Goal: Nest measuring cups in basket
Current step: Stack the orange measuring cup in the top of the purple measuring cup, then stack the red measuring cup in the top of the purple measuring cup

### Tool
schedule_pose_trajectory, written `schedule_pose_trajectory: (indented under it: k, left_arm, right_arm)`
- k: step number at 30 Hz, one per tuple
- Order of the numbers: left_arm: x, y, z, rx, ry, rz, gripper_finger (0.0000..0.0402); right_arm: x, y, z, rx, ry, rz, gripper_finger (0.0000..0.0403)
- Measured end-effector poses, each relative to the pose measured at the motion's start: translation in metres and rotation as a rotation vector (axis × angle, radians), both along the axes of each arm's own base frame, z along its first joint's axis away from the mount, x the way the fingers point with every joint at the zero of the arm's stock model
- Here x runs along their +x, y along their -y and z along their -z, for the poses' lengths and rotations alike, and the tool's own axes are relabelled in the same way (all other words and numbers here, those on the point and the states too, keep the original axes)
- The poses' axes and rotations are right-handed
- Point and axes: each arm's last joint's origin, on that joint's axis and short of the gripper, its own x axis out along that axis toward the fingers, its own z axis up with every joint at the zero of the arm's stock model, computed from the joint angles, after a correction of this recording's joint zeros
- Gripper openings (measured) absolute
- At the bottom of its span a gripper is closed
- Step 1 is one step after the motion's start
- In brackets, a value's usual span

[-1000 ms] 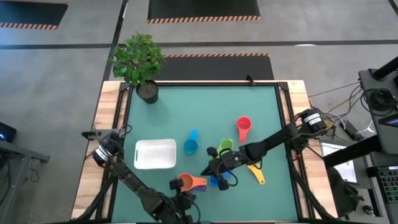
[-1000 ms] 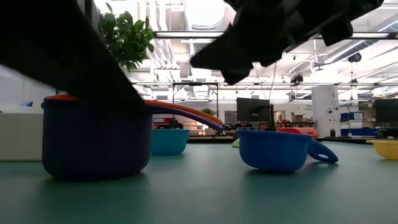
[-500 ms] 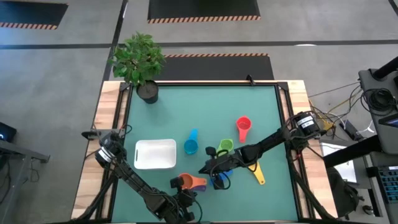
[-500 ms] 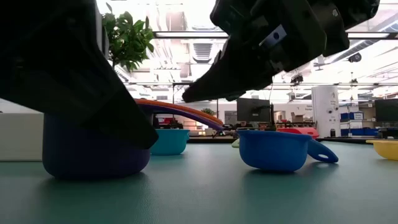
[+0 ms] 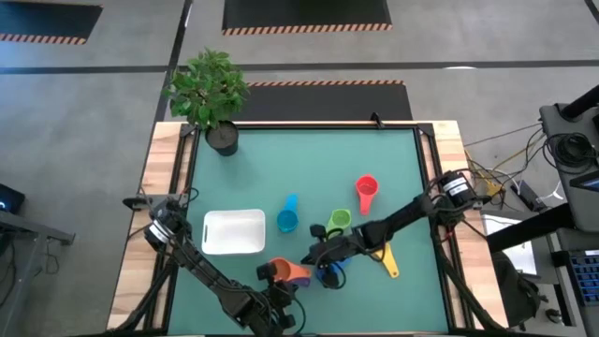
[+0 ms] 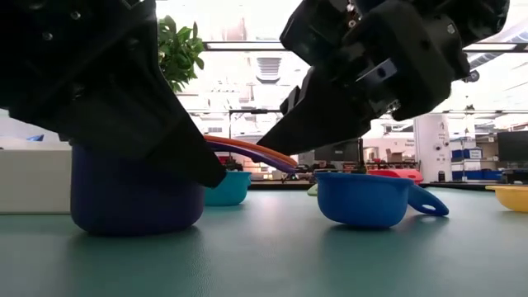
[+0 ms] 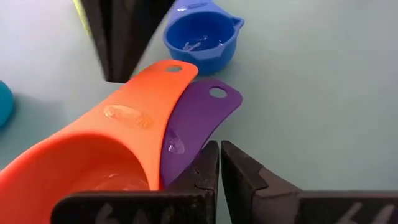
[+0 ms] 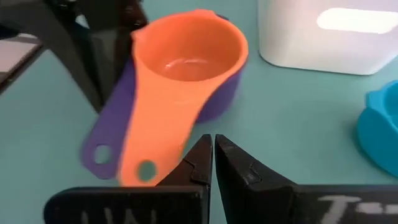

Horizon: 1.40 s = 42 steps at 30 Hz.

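Observation:
The orange cup sits nested inside the purple cup, which stands on the mat near the near edge; both handles point toward the table's right. My left gripper is shut, right beside the purple handle's root. My right gripper is shut too, and its tips hover at the free ends of the two handles. The dark blue cup stands just right of them. The white basket lies to the left, with no cup in it. My left gripper's shut fingers lie against the purple cup where its handle begins, coming in low from the near side. The cup stands upright on the mat. My right gripper's tips are at the handle ends; I cannot tell whether they touch.
Green cup, red cup and yellow cup are scattered on the right half of the mat, the light blue cup just left of its middle. A potted plant stands at the far left corner. Bare mat stretches along the far side.
My right gripper has come down onto the nested cups' handles. My left gripper has lowered over the purple cup. The purple cup with the orange one inside has slid slightly toward the table's right.

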Motion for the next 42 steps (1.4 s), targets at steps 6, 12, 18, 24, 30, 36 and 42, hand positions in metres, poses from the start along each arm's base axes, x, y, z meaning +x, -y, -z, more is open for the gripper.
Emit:
schedule_pose_trajectory:
  k: [6,12,18,24,30,36,42]
  left_arm:
    - [0.002,-0.003,0.0,-0.013,0.009,-0.022,0.0]
    - [0.004,-0.004,0.0,-0.016,0.011,-0.03,0.0]
    - [0.004,-0.004,0.0,-0.025,0.017,-0.035,0.0]
    - [0.003,0.004,-0.009,-0.023,0.017,-0.01,0.0]
    - [0.003,0.017,-0.041,0.029,-0.095,0.092,0.0]
    - [0.001,0.018,-0.089,0.187,-0.228,0.2,0.0]
    - [-0.004,0.012,-0.126,0.387,-0.315,0.351,0.0]
  right_arm:
    - [-0.002,-0.008,-0.001,0.015,-0.001,-0.014,0.0009]
    - [-0.005,-0.015,-0.001,0.02,-0.003,-0.034,0.0009]
    - [-0.006,-0.017,-0.001,0.012,-0.001,-0.034,0.0009]
    - [-0.01,-0.014,-0.012,-0.015,-0.002,-0.04,0.0009]
    - [-0.021,-0.008,-0.036,-0.072,-0.033,-0.013,0.0009]
    - [-0.038,-0.002,-0.068,-0.083,-0.035,-0.015,0.0009]
    - [-0.062,0.004,-0.1,-0.063,-0.041,-0.014,0.0009]
